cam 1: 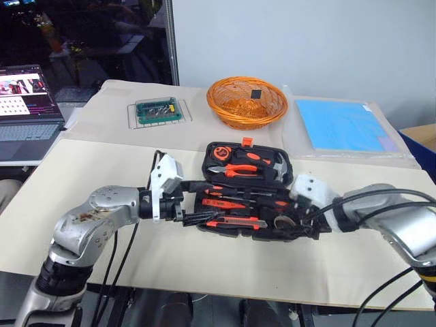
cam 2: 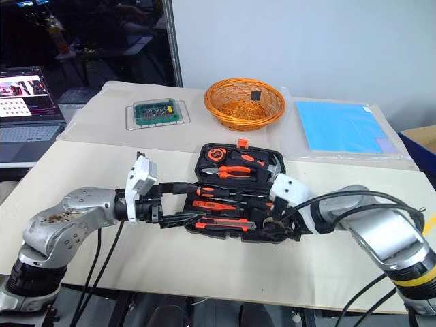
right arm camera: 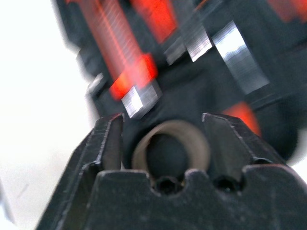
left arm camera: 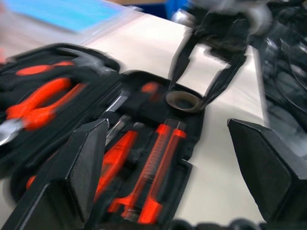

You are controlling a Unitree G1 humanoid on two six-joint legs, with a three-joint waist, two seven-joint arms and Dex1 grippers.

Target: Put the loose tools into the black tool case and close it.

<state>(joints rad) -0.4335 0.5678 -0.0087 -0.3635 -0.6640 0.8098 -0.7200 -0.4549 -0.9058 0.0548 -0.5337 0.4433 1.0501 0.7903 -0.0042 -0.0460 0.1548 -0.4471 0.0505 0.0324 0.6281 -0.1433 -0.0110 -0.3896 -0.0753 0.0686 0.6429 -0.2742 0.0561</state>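
My rig shows silver-grey metal arm shells, white plastic wrist blocks, black two-fingered grippers, loose black cables, a yellow-banded right forearm.

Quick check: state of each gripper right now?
Left gripper: open, holding nothing, at the black tool case's near-left edge.
Right gripper: open, fingers either side of a tape roll.

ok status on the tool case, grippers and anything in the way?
Left gripper open at the case's near left end. Right gripper open over a grey ring at its right end. Black tool case open, tools inside. Nothing in the way.
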